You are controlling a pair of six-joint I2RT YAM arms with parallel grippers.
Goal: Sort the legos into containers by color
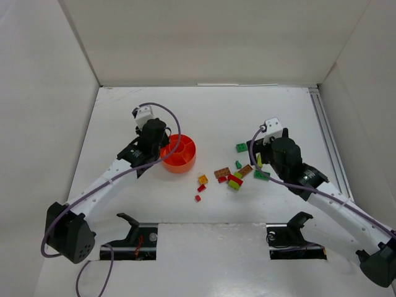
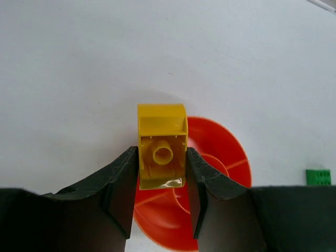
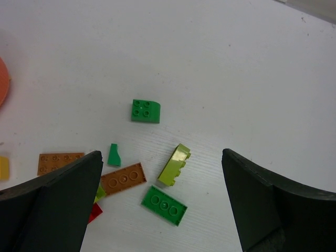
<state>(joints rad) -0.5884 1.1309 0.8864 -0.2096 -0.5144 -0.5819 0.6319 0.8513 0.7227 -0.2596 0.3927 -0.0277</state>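
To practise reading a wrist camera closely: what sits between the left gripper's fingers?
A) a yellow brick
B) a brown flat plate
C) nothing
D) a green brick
A: in the left wrist view the left gripper is clamped on a yellow brick, hollow underside towards the camera, with the red-orange bowl behind it.

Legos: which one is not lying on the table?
The yellow brick, pinched in the left gripper by the orange bowl; the others lie on the table.
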